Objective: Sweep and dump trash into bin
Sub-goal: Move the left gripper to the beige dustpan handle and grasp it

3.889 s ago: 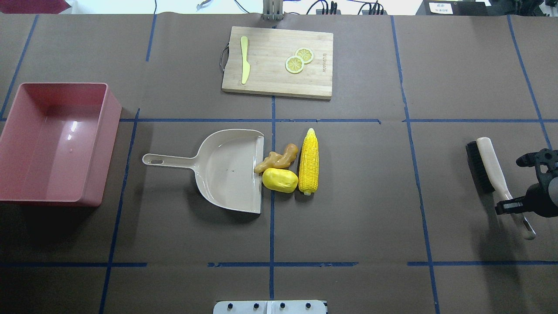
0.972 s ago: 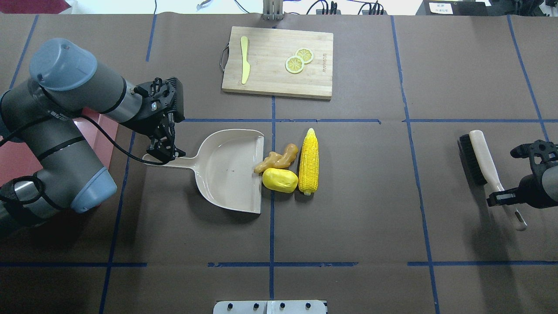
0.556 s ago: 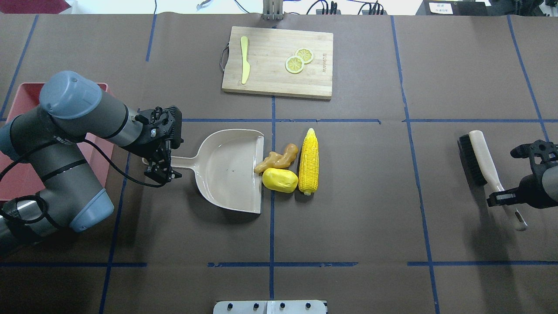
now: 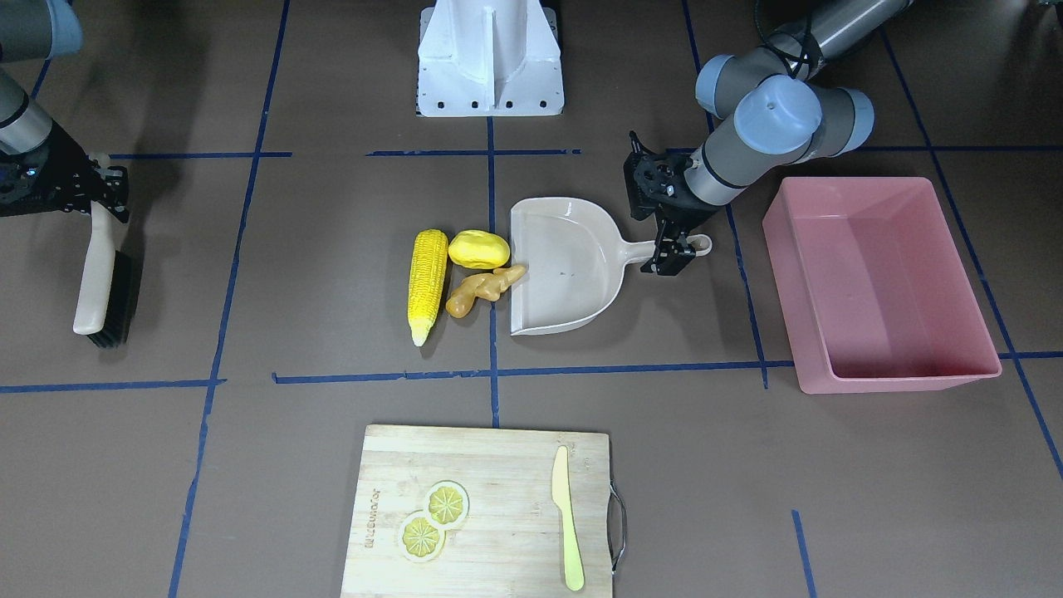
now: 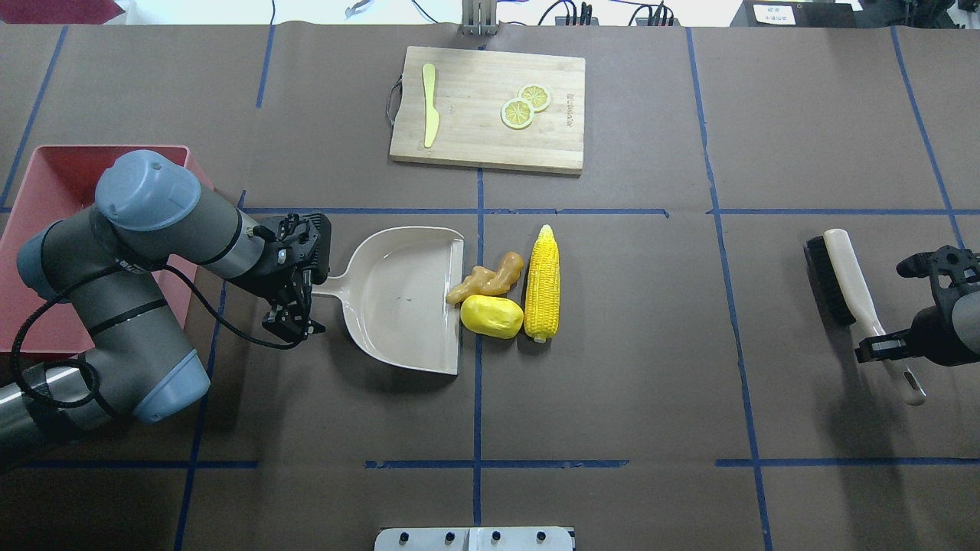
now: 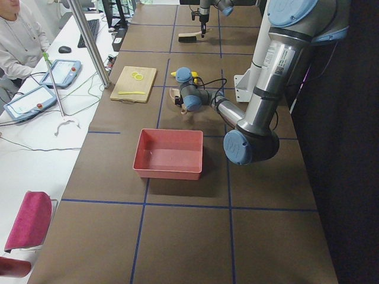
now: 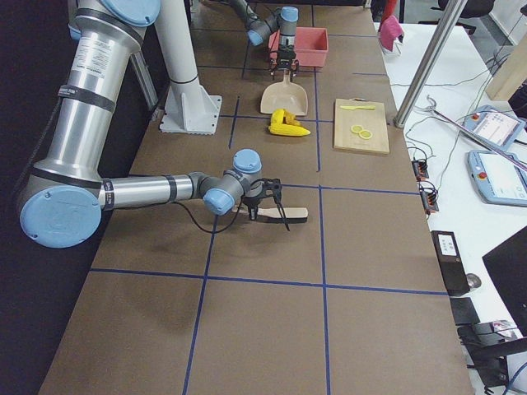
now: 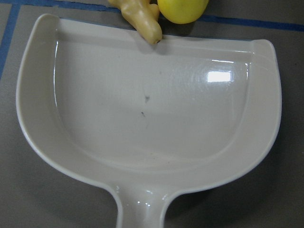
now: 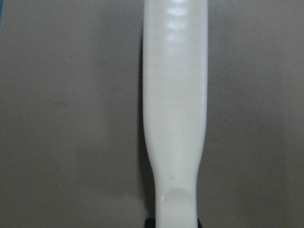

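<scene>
Left gripper had swung down astride the dustpan handle, grasp unclear. Right gripper clenched the brush. Trash lay unswept at the pan's 3 o'clock, bin at 9.

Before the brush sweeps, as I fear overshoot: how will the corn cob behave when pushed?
The corn cob is round and long, lying parallel to the dustpan lip, so it would probably roll sideways. The potato lump and ginger root sit between, likely blocking it.
</scene>
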`<control>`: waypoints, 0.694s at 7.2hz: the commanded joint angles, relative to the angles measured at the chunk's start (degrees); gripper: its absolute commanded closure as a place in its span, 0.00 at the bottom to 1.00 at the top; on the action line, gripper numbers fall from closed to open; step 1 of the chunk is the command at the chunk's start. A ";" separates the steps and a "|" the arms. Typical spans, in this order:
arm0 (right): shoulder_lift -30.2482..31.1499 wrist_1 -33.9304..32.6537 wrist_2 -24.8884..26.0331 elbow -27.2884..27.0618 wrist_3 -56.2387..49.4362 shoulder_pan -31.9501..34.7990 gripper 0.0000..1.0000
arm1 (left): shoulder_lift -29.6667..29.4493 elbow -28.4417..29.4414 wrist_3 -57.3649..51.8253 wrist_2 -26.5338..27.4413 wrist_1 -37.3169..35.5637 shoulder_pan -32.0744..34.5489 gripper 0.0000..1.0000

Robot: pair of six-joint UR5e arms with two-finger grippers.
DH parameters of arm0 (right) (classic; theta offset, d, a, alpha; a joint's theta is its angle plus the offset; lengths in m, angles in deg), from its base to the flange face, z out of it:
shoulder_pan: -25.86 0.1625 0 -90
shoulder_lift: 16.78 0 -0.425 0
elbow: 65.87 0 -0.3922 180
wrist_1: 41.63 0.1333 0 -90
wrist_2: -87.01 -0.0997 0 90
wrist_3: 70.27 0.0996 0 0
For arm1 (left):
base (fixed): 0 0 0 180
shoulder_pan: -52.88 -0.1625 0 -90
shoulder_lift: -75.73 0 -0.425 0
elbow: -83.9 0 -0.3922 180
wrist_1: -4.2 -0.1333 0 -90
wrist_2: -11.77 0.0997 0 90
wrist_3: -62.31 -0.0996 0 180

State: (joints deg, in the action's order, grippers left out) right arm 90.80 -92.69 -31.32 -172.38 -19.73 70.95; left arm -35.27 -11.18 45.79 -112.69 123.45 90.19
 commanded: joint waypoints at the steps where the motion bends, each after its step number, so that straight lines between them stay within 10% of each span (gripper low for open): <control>1: 0.00 0.00 0.03 0.08 0.00 0.00 1.00 | -0.44 0.95 0.08 0.00 0.10 -0.84 0.05; 5: 0.00 0.00 0.03 -0.10 0.00 0.00 1.00 | -1.06 1.21 0.61 -0.08 -0.07 -0.84 0.35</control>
State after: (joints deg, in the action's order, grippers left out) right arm 90.81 -92.69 -31.29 -172.41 -19.74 70.95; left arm -36.40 -10.01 46.31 -112.77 123.47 89.40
